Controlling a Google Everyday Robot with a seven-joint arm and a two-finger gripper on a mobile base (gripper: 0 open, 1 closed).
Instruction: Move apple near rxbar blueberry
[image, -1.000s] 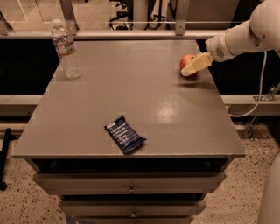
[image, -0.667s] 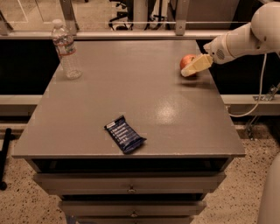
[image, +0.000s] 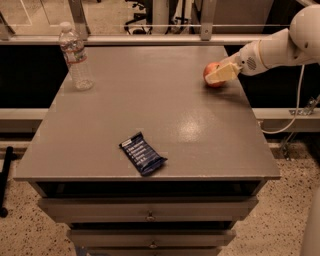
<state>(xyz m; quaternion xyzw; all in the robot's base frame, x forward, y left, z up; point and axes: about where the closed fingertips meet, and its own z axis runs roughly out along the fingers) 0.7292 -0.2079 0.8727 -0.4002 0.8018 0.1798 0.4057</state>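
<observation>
While the table is unchanged from a second ago, the arm has barely shifted, with its gripper against the apple at the far right edge (hold: cannot tell), well apart from the rxbar blueberry near the front, so the carry looks not yet begun.

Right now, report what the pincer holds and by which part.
Cannot tell: the pincer is against the apple on its right side, apple on the table.

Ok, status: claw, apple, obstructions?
Claw at the round red apple, far right. Dark navy-blue snack bar near front, well apart. Clear plastic water bottle far left, off the path.
</observation>
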